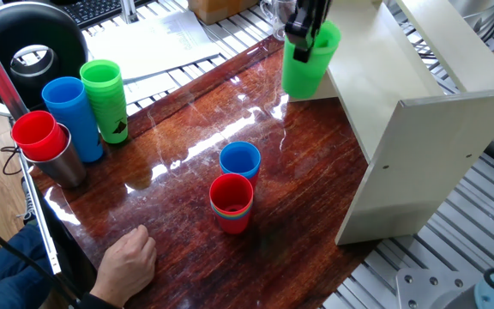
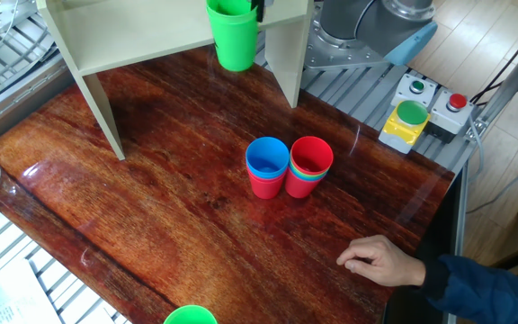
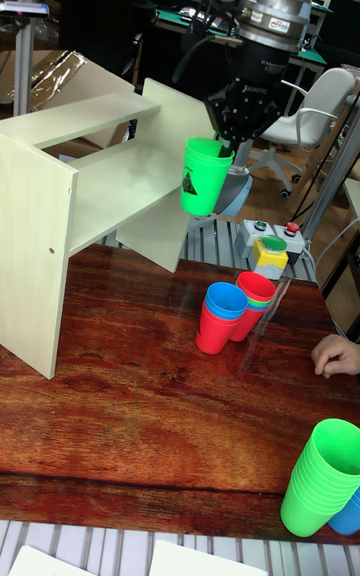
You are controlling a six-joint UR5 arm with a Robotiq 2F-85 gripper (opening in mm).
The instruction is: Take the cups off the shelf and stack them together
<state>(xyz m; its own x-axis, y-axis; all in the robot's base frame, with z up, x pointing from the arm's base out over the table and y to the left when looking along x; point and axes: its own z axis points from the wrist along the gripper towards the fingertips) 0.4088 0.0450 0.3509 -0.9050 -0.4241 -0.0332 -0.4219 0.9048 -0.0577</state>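
Note:
A green cup with a black logo hangs in the air just off the front of the shelf, above the table. My gripper is shut on its rim; the other views show the same green cup beside the cream shelf. On the table stand two short stacks side by side: a blue cup nested in a red one, and a red cup on top of green and blue ones.
A tall blue cup column and a green one stand at the table's left, beside a steel tumbler holding a red cup. A person's hand rests at the near edge. A button box sits beyond the table.

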